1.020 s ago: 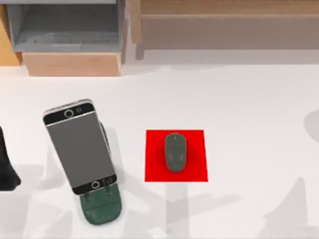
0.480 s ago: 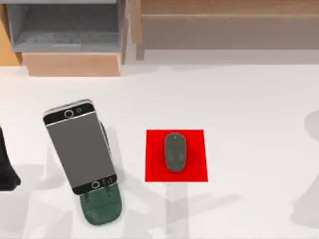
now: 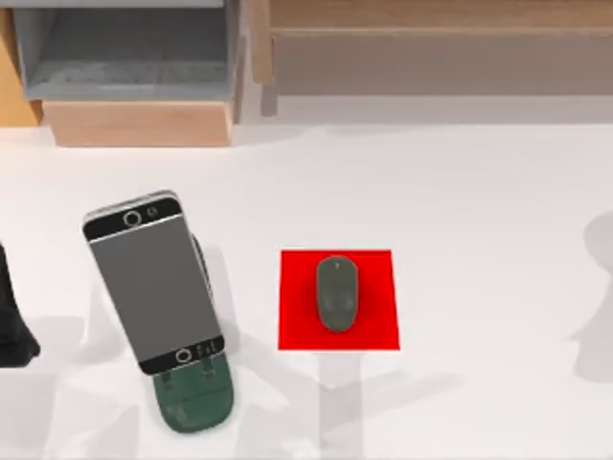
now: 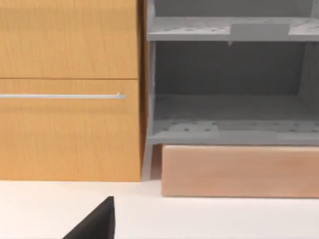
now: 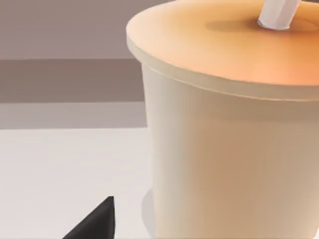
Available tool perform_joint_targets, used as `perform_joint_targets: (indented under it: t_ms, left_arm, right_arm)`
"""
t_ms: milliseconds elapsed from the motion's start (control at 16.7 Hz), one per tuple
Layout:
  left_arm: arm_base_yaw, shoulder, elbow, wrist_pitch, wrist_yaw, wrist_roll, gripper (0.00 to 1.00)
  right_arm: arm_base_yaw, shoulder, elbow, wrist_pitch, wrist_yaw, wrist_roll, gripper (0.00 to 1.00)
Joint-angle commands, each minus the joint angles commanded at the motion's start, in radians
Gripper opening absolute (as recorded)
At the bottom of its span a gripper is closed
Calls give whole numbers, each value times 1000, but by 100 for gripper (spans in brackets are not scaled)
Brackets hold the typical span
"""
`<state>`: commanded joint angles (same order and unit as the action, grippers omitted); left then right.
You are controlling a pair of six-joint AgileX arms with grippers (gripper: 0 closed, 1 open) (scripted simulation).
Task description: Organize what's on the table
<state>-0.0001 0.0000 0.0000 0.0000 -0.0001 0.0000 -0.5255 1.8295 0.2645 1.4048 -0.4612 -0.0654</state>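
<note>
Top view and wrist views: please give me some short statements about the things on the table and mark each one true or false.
1. The mouse lies on a red mat. True.
2. The phone lies flat on the table by itself. False: it leans on a dark green stand.
3. The cup has an orange lid and a straw. True.
4. The mouse is white. False: it is dark grey.
5. The grey shelf compartment holds books. False: nothing is visible in it.
</note>
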Motion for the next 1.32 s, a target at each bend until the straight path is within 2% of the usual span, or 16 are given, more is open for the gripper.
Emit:
perform_joint_targets:
  t_ms: [240, 1200, 1320]
  left_arm:
    - [0, 0, 0, 0, 0, 0, 100]
    - [0, 0, 0, 0, 0, 0, 100]
    - [0, 0, 0, 0, 0, 0, 100]
  right_arm:
    - [21, 65, 54, 64, -4, 19, 100]
    - [73, 130, 163, 23, 49, 25, 100]
    - [73, 130, 163, 23, 49, 25, 85]
